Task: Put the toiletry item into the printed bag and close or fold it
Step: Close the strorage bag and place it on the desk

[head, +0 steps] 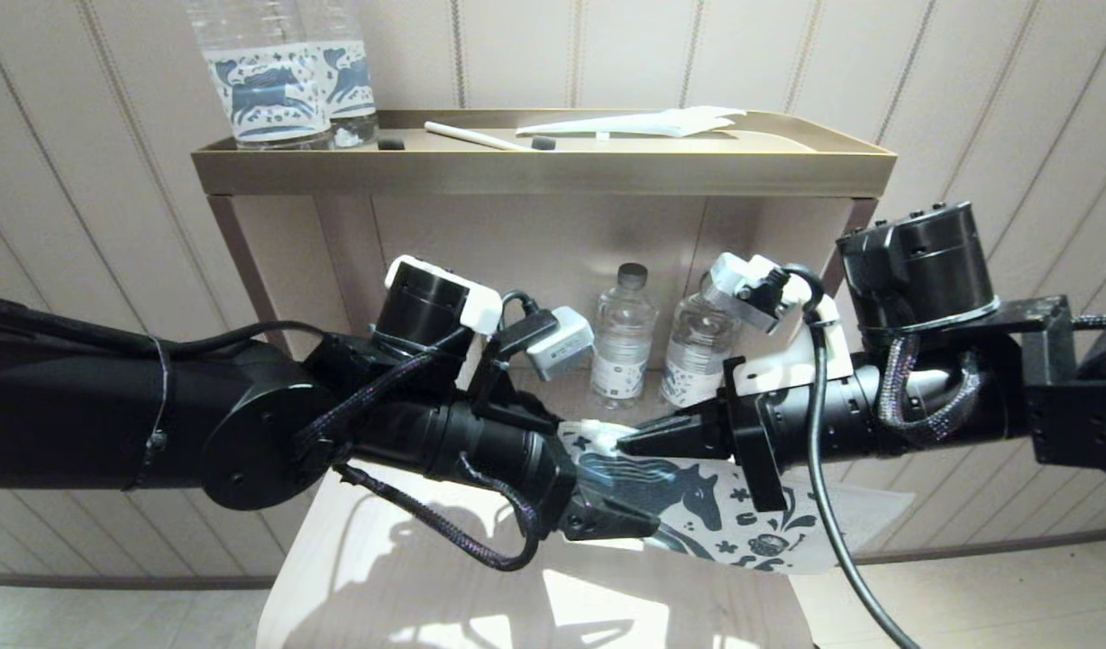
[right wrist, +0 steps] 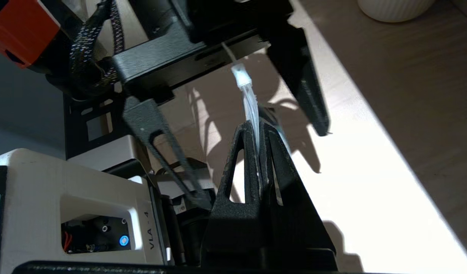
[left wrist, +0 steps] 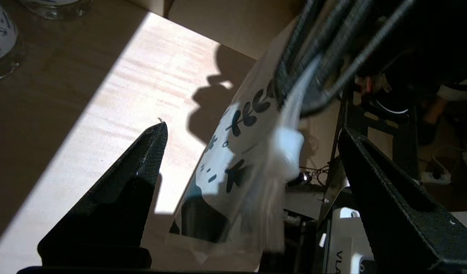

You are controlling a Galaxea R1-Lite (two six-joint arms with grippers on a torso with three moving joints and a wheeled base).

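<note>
The printed bag (head: 706, 509), white with a dark blue horse and flowers, hangs tilted just above the light wood table (head: 381, 559). My right gripper (head: 629, 442) is shut on the bag's upper edge; in the right wrist view a thin strip of the bag (right wrist: 249, 97) sticks out past the closed right gripper (right wrist: 257, 125). My left gripper (head: 607, 491) is open around the bag's left end. In the left wrist view the bag (left wrist: 225, 152) hangs between the spread left gripper (left wrist: 254, 128) fingers, touching neither. The toiletry item is hidden.
Two small clear bottles (head: 623, 333) (head: 697, 351) stand at the back of the table under a brass shelf tray (head: 543, 167). On the tray are two horse-label bottles (head: 264, 86), a white stick (head: 471, 137) and a white packet (head: 643, 123). A white ribbed cup (right wrist: 393, 7) stands nearby.
</note>
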